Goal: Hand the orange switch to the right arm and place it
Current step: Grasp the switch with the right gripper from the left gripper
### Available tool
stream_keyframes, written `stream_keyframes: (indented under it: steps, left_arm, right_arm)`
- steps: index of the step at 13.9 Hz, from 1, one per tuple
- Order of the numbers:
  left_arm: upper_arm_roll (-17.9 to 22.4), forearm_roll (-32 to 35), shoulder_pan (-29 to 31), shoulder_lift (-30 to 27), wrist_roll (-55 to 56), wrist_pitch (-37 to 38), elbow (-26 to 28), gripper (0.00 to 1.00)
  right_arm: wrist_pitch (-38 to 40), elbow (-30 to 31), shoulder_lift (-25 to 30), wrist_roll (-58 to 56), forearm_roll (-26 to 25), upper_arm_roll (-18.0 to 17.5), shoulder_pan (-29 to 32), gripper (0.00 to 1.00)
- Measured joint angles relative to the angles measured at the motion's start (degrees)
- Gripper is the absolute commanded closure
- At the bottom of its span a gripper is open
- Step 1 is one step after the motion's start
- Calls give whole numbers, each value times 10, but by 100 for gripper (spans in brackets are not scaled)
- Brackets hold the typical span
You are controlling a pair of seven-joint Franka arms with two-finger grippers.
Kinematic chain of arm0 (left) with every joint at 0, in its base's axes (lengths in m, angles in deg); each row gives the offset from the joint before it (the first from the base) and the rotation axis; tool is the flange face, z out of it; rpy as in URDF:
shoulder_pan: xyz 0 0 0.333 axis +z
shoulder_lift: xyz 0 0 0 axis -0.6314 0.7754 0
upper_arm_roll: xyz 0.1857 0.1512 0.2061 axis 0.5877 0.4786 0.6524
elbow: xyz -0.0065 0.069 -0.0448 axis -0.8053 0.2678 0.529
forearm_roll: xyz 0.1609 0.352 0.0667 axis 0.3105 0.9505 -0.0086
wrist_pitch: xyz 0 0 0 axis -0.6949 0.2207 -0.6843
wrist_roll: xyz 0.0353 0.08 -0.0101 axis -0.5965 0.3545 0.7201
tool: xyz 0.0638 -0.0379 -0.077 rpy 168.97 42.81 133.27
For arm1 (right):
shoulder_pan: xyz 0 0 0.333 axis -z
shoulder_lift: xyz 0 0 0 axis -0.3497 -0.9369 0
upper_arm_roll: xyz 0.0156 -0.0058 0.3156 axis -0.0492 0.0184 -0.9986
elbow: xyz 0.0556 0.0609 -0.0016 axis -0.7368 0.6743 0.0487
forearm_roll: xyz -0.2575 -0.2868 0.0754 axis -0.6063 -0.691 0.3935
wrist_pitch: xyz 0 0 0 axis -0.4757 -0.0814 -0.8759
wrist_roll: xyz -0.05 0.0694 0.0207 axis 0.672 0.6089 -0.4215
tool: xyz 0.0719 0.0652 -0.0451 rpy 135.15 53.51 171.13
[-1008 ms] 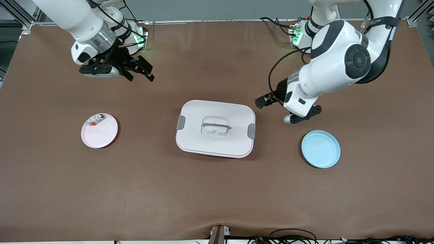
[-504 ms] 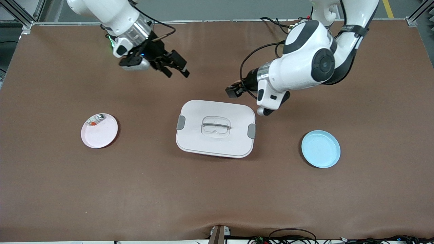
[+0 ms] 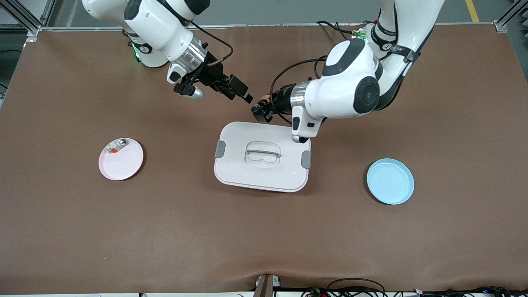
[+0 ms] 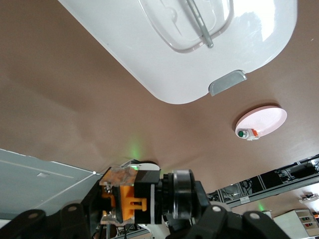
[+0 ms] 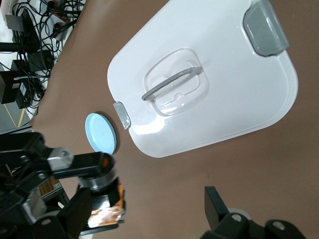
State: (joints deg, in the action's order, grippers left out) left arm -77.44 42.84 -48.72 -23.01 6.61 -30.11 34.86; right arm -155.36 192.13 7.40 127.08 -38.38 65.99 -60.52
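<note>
My left gripper (image 3: 260, 110) is shut on the orange switch (image 4: 130, 202), a stubby black cylinder with an orange body. It holds it in the air over the edge of the white lidded container (image 3: 262, 156) that lies farther from the front camera. In the left wrist view the left gripper (image 4: 117, 198) clamps the orange part. My right gripper (image 3: 241, 94) is open and empty over the bare table, its tips a short way from the switch. In the right wrist view the switch (image 5: 101, 175) shows beside one finger of the open right gripper (image 5: 147, 215).
A pink plate (image 3: 121, 159) holding a silvery-white part (image 3: 115, 146) lies toward the right arm's end. An empty blue plate (image 3: 390, 181) lies toward the left arm's end. The white container has grey latches and a clear handle.
Both arms have swung in toward the middle. The left gripper carried the switch from near the blue plate to the container's edge. The right gripper moved in to meet it, still open.
</note>
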Motion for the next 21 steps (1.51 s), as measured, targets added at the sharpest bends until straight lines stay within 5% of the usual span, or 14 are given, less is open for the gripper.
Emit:
stream_keyframes:
  steps: [21]
  left_arm:
    - [2,1,-25,17,37,-10,-3,100]
  right_arm:
    - [0,-34,-48,22,2,0,-19,4]
